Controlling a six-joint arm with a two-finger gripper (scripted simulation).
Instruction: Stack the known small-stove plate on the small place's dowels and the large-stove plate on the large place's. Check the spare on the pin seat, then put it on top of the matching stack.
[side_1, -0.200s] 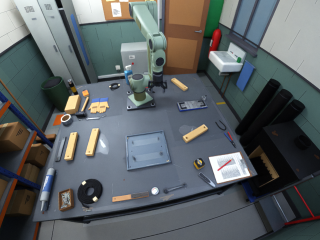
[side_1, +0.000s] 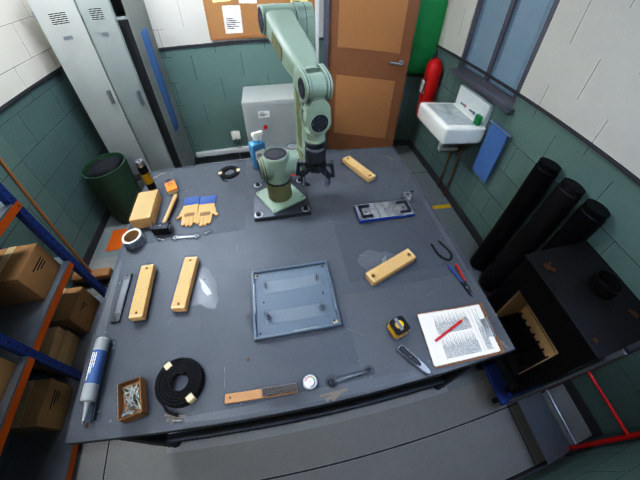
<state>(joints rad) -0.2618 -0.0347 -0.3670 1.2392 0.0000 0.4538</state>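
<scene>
Several tan wooden plates lie on the grey table: two side by side at the left (side_1: 142, 292) (side_1: 185, 283), one tilted right of centre (side_1: 390, 266), and one at the back right (side_1: 359, 168). A grey-blue base tray (side_1: 295, 299) with two pale places and small dowels sits in the middle. A blue-edged fixture (side_1: 384, 210), which may be the pin seat, lies at the right rear. My gripper (side_1: 315, 179) hangs just right of the arm's base (side_1: 280, 200), left of the back plate, and it is open and empty.
A black stove (side_1: 568, 305) and black pipes (side_1: 532, 217) stand off the table's right edge. On the table lie a clipboard (side_1: 459, 334), tape measure (side_1: 398, 327), gloves (side_1: 198, 210), a foam block (side_1: 145, 208), a coiled black belt (side_1: 179, 382) and hand tools.
</scene>
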